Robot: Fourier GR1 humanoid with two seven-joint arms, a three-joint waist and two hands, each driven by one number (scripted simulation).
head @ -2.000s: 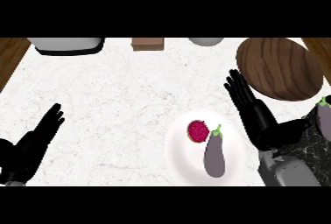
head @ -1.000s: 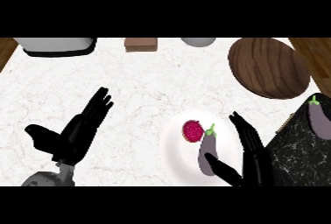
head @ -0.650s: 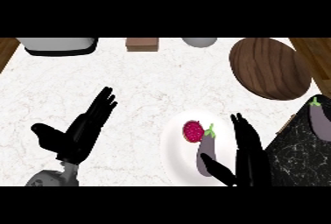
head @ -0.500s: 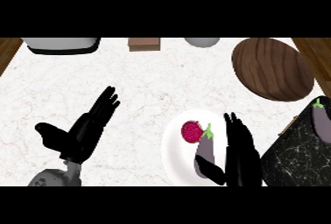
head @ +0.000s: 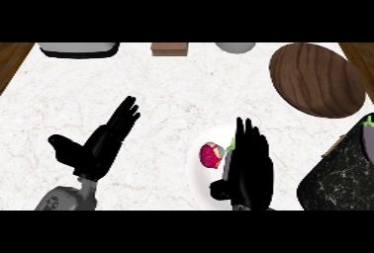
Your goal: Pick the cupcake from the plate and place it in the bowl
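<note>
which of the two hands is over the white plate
The right hand, fingers straight, covers the plate beside the red cupcake. The left hand is open over bare counter, well apart from the plate.

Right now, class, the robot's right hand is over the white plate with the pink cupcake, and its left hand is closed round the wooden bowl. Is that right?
Not quite. The head view shows the left hand open over bare counter, holding nothing, far from the wooden bowl at the upper right. The rest holds: the right hand is over the white plate with the pink cupcake.
</note>
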